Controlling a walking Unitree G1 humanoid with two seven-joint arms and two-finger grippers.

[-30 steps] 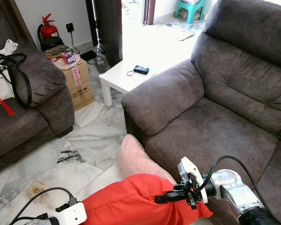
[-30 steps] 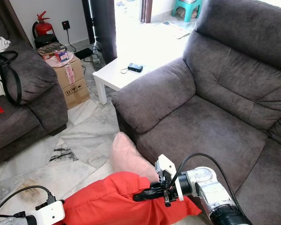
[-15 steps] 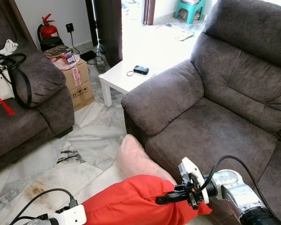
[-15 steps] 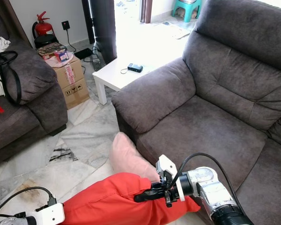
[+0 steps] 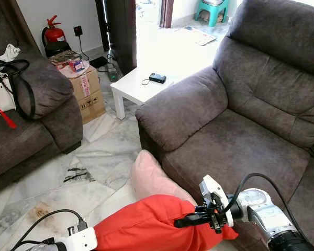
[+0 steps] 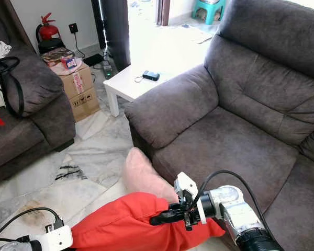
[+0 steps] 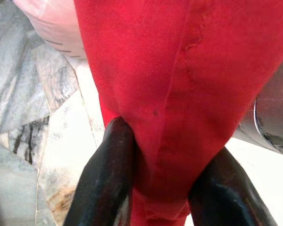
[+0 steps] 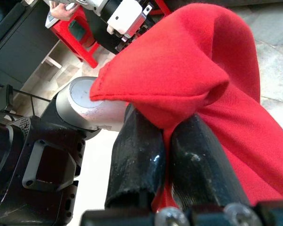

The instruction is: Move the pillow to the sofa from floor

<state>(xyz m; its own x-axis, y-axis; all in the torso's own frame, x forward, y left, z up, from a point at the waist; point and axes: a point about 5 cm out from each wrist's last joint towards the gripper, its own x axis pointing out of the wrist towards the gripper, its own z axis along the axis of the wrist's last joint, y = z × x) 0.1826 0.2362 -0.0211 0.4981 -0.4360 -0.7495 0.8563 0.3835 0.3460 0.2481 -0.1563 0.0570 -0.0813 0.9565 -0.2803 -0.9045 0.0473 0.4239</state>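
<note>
Red pillow between both jaws

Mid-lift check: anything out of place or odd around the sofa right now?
A second, pink pillow lies on the floor, leaning against the sofa front. The left hand and right hand both pinch the red pillow. A dark stain marks the tiles.

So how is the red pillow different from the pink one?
The red pillow is bright red and held up by both pincers, left pincer and right pincer, each pinching its fabric. The pink pillow is pale pink, untouched, and rests on the floor against the sofa. Both look soft and sit close together.
</note>
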